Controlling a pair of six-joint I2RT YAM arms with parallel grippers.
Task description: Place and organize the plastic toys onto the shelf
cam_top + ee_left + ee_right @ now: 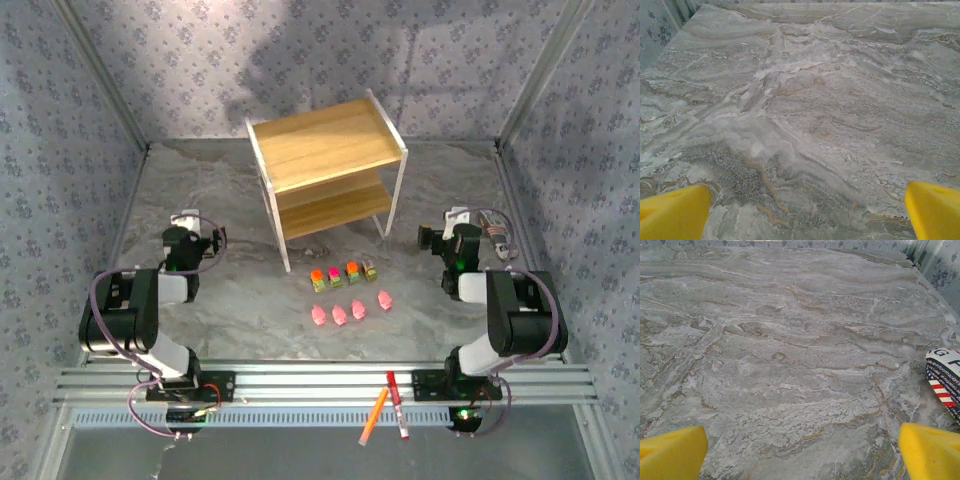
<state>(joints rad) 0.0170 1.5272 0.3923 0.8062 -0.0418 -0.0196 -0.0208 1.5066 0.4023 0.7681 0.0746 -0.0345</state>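
- Judged the task at its opening step: found no toy on either board of the shelf (325,148), standing at the far middle of the table (230,290).
- Recorded the plastic toys (345,295) on the table just in front of the shelf, set in two short rows: four trucks (343,274) nearer the shelf, four pink pigs (349,311) nearer the arm bases.
- Found the left gripper (188,222) open and empty, well to the left of the toys; confirmed from the left wrist by wide-set yellow pads (672,212) over bare marbled surface.
- Found the right gripper (455,225) likewise spread wide, holding nothing, off to the right of the rows.
- Judged the next move: reach inward with one arm, descend over an end toy, close on a very small body without knocking its neighbour.
- Relied on the overhead view for shelf, toys and two marker pens (385,410) lying on the front rail.
- Obtained pad spacing from the wrist views.
- Noted from the right wrist a striped printed object (942,382) near the right-hand pad; could not identify it.
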